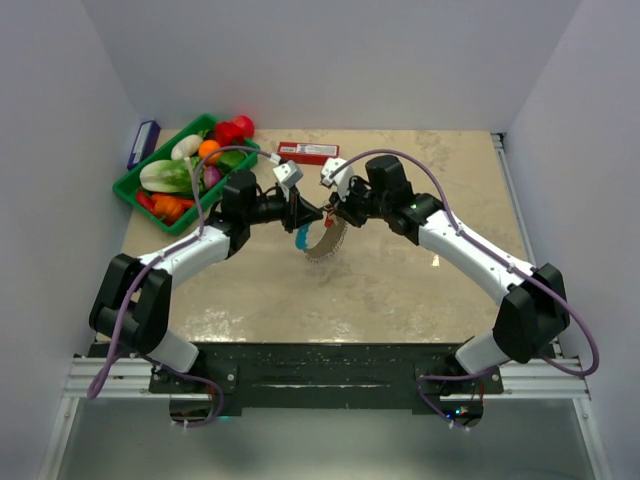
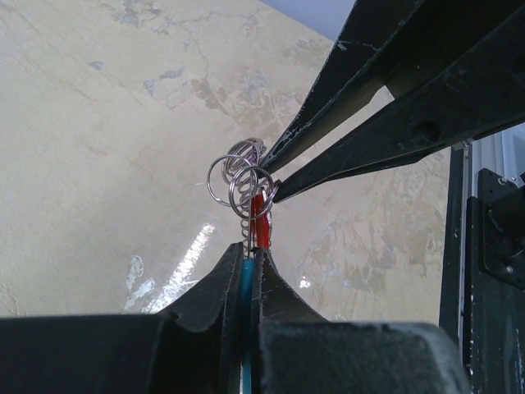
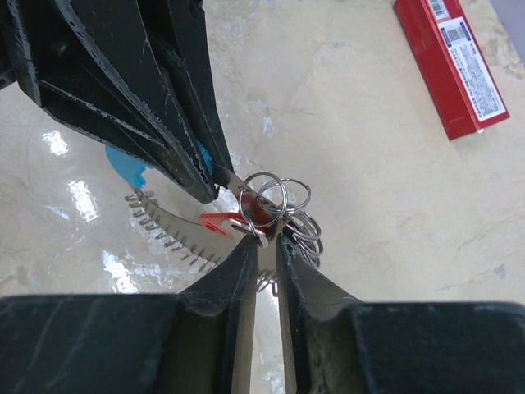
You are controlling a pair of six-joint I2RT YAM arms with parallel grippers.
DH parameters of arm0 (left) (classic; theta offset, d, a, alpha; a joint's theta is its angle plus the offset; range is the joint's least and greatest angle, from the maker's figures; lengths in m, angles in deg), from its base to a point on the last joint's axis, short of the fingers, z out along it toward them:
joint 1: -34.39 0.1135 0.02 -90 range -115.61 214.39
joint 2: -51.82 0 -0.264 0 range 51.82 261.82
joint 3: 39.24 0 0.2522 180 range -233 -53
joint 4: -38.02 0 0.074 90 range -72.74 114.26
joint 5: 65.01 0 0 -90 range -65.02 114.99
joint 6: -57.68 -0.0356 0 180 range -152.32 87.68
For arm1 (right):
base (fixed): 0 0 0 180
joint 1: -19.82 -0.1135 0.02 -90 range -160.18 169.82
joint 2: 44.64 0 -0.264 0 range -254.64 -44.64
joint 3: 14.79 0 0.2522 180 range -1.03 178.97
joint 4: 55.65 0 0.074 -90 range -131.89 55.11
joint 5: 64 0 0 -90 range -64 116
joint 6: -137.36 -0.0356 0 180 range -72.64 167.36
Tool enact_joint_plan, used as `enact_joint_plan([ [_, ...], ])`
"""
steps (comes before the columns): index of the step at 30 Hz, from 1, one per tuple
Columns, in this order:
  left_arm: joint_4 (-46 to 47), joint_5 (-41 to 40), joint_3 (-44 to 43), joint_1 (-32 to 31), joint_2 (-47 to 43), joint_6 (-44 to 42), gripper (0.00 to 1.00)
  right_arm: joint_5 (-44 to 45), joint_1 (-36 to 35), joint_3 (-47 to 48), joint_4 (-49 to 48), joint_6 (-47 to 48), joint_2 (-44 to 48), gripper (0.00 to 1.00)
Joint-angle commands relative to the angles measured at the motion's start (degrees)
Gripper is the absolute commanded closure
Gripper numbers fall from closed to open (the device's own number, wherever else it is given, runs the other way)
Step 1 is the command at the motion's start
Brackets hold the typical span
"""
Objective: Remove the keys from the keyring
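Blue part of keyring [image 2: 247,287] pinched by left gripper [image 2: 250,251]. At keys [image 3: 168,230], right gripper [image 3: 264,246] slightly apart; grip cannot be told. Behind: red box [image 3: 455,57], green tray [image 1: 120,186].

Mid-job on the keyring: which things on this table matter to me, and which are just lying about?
Job in hand: keyring, keys, left pincer, right pincer.
Lying about: red box, green tray of toy vegetables, blue object by the wall.
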Motion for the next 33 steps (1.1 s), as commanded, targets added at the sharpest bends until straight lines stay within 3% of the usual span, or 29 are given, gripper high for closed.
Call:
enact_joint_plan([
  [1, 2.17, 0.95, -1.89, 0.04, -2.95, -1.24, 1.0, 0.78, -0.21, 2.68, 0.34, 0.07, 1.66, 0.75],
  [9, 1.65, 0.86, -2.15, 0.04, -2.78, -1.5, 1.0, -1.67, 0.57, 4.78, 3.5, 2.0, 4.39, 0.65],
  [15, 1.21, 0.86, -2.42, 0.04, -2.77, -1.59, 1.0, -7.3, 2.16, 9.44, 5.35, 1.04, 3.51, 0.63],
  [26, -0.99, -0.37, -2.77, 0.04, -4.35, -5.19, 1.0, -15.73, 2.51, 26.04, 18.6, -5.9, -10.19, 0.67],
  [33, -1.08, -1.86, -2.42, 0.04, -4.88, -6.07, 1.0, -27.24, 7.86, 25.62, 22.32, -11.26, -11.35, 0.69],
])
